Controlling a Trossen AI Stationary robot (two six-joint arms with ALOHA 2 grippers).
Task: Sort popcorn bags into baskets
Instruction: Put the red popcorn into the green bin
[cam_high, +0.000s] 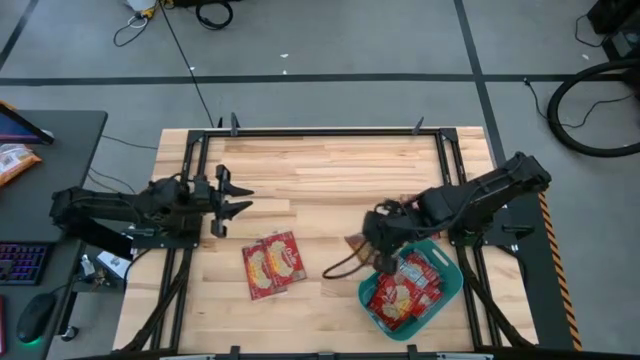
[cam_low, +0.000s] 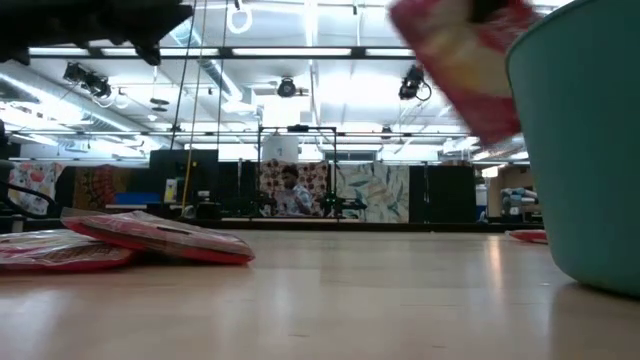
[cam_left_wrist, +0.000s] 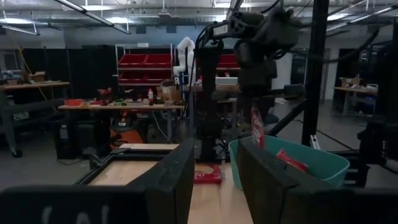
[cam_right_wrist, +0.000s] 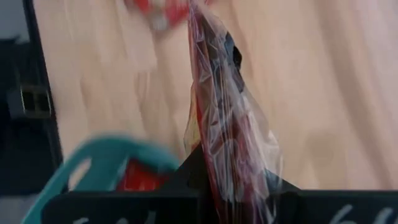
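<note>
My right gripper (cam_high: 379, 244) hangs over the table just beyond the far-left rim of the teal basket (cam_high: 448, 292), shut on one red popcorn bag (cam_right_wrist: 224, 118). That bag also shows high in the low view (cam_low: 462, 52). Several red bags (cam_high: 404, 290) lie inside the basket. Three more bags (cam_high: 272, 264) lie flat on the table, one partly overlapping another. My left gripper (cam_high: 240, 198) waits open above the table's left side, pointing right, touching nothing. My right gripper pinches the bag between its two fingers at the bag's upper edge (cam_right_wrist: 219, 177), coming from above. The bag is lifted clear of the table and hangs edge-on below the fingers, its clear wrapper crinkled. It hangs beside the basket's rim (cam_right_wrist: 93, 158).
Black rails (cam_high: 330, 131) frame the wooden table. Bare wood lies between the two overlapping bags and the basket. An orange-and-white packet (cam_high: 15, 160), a keyboard and a mouse sit on the side desk to the left. A person (cam_low: 290, 190) sits far behind the table.
</note>
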